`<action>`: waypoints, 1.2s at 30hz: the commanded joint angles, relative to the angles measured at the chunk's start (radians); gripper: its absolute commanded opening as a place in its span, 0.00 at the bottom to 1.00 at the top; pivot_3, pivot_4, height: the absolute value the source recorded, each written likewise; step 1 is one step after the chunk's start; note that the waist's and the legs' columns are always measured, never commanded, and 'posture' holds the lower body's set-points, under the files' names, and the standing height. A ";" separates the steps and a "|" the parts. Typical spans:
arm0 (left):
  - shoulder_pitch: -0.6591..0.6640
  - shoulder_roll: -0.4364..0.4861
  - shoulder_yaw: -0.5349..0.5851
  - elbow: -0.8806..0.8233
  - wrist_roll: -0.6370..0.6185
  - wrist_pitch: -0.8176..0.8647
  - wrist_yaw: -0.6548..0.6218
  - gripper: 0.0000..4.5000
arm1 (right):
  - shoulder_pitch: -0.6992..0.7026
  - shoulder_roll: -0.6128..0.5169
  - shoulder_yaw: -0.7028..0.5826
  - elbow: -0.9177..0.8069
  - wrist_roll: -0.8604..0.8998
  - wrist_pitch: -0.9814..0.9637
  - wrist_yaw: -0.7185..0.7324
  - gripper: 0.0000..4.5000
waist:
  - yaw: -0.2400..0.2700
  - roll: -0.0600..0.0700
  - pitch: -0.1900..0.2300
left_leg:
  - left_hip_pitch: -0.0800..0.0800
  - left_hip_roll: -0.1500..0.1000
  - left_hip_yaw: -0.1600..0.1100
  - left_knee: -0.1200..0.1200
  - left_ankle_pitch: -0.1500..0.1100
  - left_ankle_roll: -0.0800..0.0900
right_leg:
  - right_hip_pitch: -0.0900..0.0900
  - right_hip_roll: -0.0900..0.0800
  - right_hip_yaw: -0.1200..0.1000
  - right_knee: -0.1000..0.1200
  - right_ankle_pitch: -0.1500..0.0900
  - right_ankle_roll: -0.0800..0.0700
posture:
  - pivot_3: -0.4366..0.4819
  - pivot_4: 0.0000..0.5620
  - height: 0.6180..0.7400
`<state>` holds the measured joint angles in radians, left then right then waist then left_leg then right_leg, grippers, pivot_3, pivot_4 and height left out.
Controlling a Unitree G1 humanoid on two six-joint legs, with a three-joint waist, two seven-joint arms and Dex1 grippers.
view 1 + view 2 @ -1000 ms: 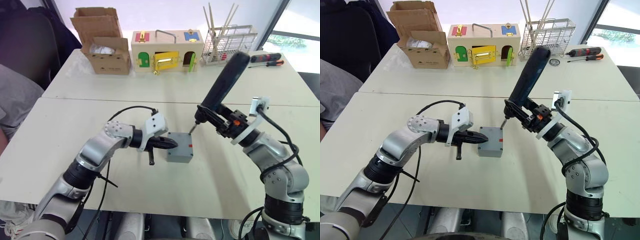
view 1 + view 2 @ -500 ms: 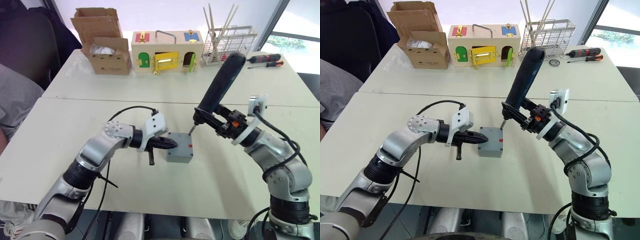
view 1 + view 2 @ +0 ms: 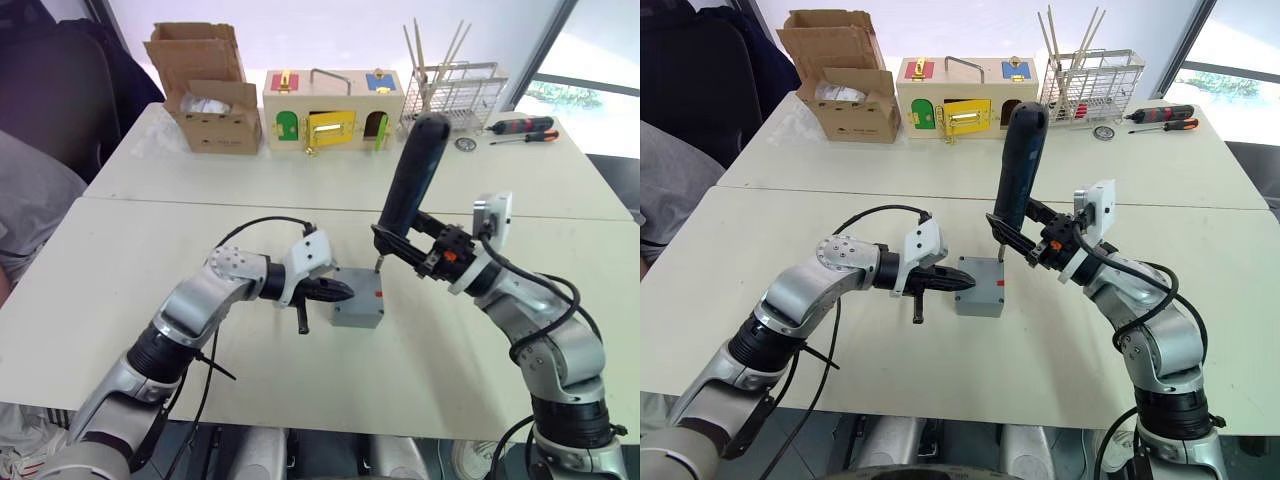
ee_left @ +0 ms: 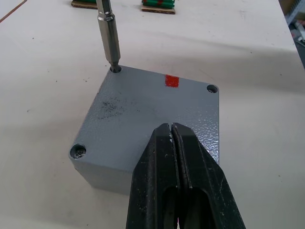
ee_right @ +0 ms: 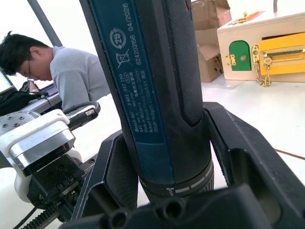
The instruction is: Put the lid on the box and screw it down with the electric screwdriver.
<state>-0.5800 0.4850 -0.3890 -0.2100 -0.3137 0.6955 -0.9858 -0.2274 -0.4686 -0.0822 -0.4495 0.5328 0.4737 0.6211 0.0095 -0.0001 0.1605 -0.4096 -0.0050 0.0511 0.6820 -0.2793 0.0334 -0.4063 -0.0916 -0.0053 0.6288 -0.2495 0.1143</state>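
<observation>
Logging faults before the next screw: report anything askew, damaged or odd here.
Nothing serious. The lid sits flush on the box, and the electric screwdriver bit is seated in a corner screw hole. Only oddity: a dark scuffed smudge on the lid's top. The left gripper rests shut on the lid's top.

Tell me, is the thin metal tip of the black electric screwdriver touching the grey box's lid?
Touching. In the left wrist view the thin metal bit sits in a corner screw hole of the square grey plastic lid.

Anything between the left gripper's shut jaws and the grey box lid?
Nothing: in the left wrist view the left gripper presses directly on the grey plastic lid.
</observation>
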 commanded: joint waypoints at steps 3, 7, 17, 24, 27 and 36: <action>0.001 -0.004 -0.008 -0.025 0.003 0.001 0.004 0.00 | 0.048 0.008 0.072 0.043 -0.015 0.024 0.021 0.42 | 0.000 -0.001 0.000 | 0.000 0.000 0.000 0.000 0.000 0.000 | 0.000 0.000 0.000 0.000 0.000 0.000 | 0.48 0.27 0.92; 0.003 -0.006 -0.009 -0.022 0.004 0.000 0.004 0.00 | 0.057 0.005 0.067 0.064 -0.026 0.010 0.027 0.42 | 0.000 -0.001 -0.001 | 0.000 0.000 0.000 0.000 0.000 0.000 | 0.000 -0.001 0.000 0.000 0.000 0.000 | 0.48 0.27 0.92; 0.008 -0.008 -0.008 -0.020 0.005 0.001 0.005 0.00 | 0.090 0.018 0.084 0.093 -0.041 -0.010 0.025 0.42 | 0.000 -0.005 -0.004 | 0.001 0.000 0.000 0.000 0.000 0.000 | 0.001 -0.002 0.000 0.000 -0.002 -0.004 | 0.48 0.27 0.92; 0.011 -0.008 -0.007 -0.018 0.009 -0.001 0.005 0.00 | 0.122 0.008 0.105 0.112 -0.073 -0.037 0.035 0.42 | 0.000 -0.009 -0.011 | 0.002 0.000 -0.001 -0.002 0.000 0.000 | 0.001 -0.005 0.000 0.000 -0.003 -0.006 | 0.48 0.27 0.92; 0.012 -0.010 -0.006 -0.018 0.010 -0.002 0.004 0.00 | 0.129 0.006 0.113 0.118 -0.083 -0.043 0.035 0.42 | 0.000 -0.010 -0.014 | 0.002 0.000 -0.001 -0.002 -0.001 0.000 | 0.001 -0.006 -0.001 0.000 -0.004 -0.007 | 0.48 0.27 0.92; 0.010 -0.007 -0.006 -0.017 0.011 -0.004 0.004 0.00 | 0.133 0.013 0.123 0.136 -0.097 -0.044 0.026 0.42 | 0.000 -0.013 -0.019 | 0.002 0.000 -0.002 -0.003 -0.001 -0.002 | 0.002 -0.008 -0.001 -0.001 -0.006 -0.011 | 0.48 0.27 0.92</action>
<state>-0.5631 0.4770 -0.3990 -0.2102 -0.3036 0.6954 -0.9805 -0.1657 -0.4521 -0.0442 -0.4237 0.4748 0.3603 0.6330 0.0098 -0.0136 0.1411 -0.4076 -0.0046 0.0492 0.6791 -0.2809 0.0314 -0.4048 -0.1001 -0.0061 0.6280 -0.2554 0.1035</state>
